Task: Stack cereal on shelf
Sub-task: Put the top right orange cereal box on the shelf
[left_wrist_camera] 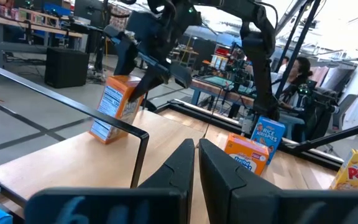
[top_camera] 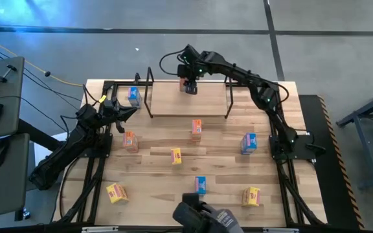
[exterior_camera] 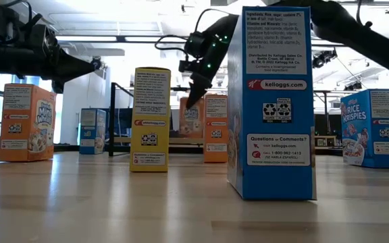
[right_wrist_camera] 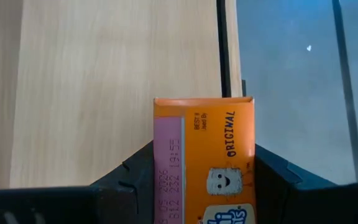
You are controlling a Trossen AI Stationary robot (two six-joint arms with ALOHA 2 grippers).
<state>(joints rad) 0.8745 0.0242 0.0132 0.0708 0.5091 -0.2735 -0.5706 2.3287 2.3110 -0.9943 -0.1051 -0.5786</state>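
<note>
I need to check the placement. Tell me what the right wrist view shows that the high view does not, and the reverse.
Right wrist view only: the orange cereal box carries the word ORIGINAL and a printed date strip, clamped between the right gripper.

High view only: eight loose boxes on the table, one beside the shelf's end, and the left gripper shut.

Both: the box held over the shelf.

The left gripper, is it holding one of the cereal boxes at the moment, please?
No, the left gripper is shut on nothing beside the shelf; the right gripper holds the orange box.

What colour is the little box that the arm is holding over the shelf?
Orange, with a pink strip on its top; the box shows best in the right wrist view, clamped in the right gripper.
</note>
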